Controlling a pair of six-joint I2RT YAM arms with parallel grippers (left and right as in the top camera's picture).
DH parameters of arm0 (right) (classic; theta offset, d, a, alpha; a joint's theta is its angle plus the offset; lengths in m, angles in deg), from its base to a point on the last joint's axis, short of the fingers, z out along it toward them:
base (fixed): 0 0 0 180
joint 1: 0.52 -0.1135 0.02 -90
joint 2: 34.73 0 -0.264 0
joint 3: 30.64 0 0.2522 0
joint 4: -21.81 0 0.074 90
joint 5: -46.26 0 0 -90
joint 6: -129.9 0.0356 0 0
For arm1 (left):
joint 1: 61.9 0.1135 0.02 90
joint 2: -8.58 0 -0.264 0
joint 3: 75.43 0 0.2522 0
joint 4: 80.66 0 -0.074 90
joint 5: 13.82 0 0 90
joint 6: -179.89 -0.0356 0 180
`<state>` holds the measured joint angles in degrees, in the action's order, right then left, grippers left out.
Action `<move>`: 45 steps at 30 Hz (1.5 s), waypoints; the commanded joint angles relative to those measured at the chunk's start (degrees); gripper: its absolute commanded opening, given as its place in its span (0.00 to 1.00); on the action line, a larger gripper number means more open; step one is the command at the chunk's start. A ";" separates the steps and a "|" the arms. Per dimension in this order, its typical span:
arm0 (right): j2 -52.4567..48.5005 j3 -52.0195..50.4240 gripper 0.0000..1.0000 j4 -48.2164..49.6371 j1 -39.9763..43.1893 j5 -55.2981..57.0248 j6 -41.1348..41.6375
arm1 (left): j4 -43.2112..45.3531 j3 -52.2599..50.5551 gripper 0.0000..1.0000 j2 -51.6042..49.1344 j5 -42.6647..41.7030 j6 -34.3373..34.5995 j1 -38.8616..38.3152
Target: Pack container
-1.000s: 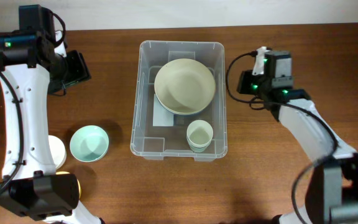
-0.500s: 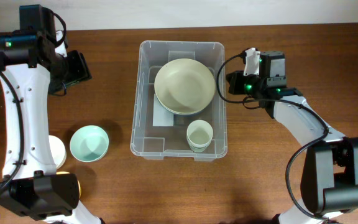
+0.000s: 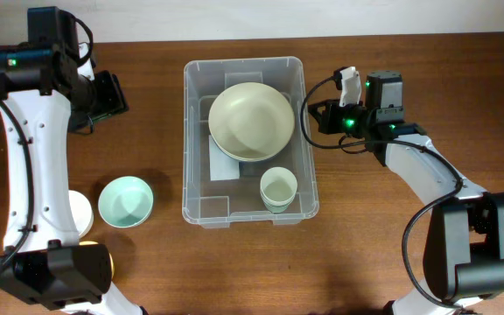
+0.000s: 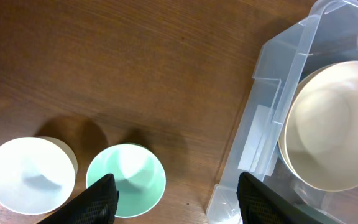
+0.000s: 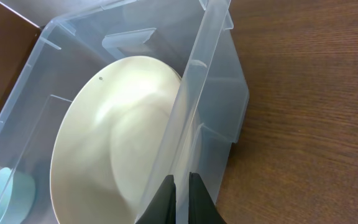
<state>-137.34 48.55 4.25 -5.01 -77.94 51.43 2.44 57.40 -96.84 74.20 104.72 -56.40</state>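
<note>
The container (image 3: 192, 131) has slid toward the left edge of the bench (image 3: 234, 271) and turned slightly, and the right claw (image 3: 311, 118) has come in to its right rim.

Overhead, the clear, round-cornered plastic bin sits mid-bench. It holds a wide matte cream bowl (image 3: 250, 121) and a small pale cup (image 3: 278, 188). A glossy mint bowl (image 3: 125, 201) stands toward the left edge. A white bowl (image 3: 79, 213) beside it is half hidden by the left arm. The left claw (image 3: 103, 96) hangs near the far-left corner, well apart from the bin.

Left wrist view: the left claw (image 4: 178, 196) is part open in front of the mint bowl and the container's edge, its fingertips cut off. The white bowl (image 4: 30, 174) and mint bowl (image 4: 126, 180) sit side by side, and the container (image 4: 260, 143) runs off frame.

Right wrist view: the right claw (image 5: 182, 199) pushes against the container (image 5: 194, 106) wall — fingers nearly together. The cream bowl (image 5: 117, 137) blurs through the plastic.
</note>
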 commanded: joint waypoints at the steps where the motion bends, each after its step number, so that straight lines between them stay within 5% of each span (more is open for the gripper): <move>1: -0.63 1.14 0.19 0.24 -0.42 -1.57 -0.81 | 0.11 0.76 0.63 0.59 -0.57 0.35 0.20; 3: -0.63 1.16 0.45 -0.11 -0.09 2.73 -0.79 | 0.07 0.76 0.63 0.59 -0.57 0.33 0.20; 9: 1.25 1.29 0.70 -5.60 4.48 13.99 -0.35 | -0.39 0.76 0.64 0.61 1.42 0.31 0.20; 11: 2.38 1.29 0.78 -8.46 6.51 17.51 -0.37 | -0.44 0.76 0.75 0.59 1.40 0.31 0.20; 12: 3.06 1.29 0.93 -10.36 7.93 19.12 -0.46 | -0.42 0.76 0.94 0.59 1.42 0.31 0.20; 13: 3.63 1.29 0.99 -12.00 9.33 19.74 -0.87 | -0.42 0.76 0.99 0.59 1.42 0.31 0.20; 22: 5.01 1.29 0.98 -20.68 22.36 7.08 -2.86 | -0.68 0.76 0.99 0.61 3.52 0.33 0.31; 25: 6.67 1.29 0.85 -26.95 26.43 7.58 -1.40 | -2.34 0.76 0.99 0.98 3.61 0.37 0.31; 28: 10.71 1.29 0.84 -34.32 28.92 15.96 -0.55 | -4.66 0.76 0.99 2.97 8.00 0.35 0.28; 38: 32.22 1.27 0.86 -56.30 25.03 30.27 2.95 | -6.23 -5.38 0.99 15.65 9.31 0.33 -1.11; 45: 44.35 1.22 0.87 -70.47 19.80 34.97 5.29 | 0.07 -23.91 0.99 25.92 7.10 0.35 -1.11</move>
<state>-97.82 49.23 -62.96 17.46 -46.64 55.08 0.93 41.51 -74.70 82.53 104.92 -57.38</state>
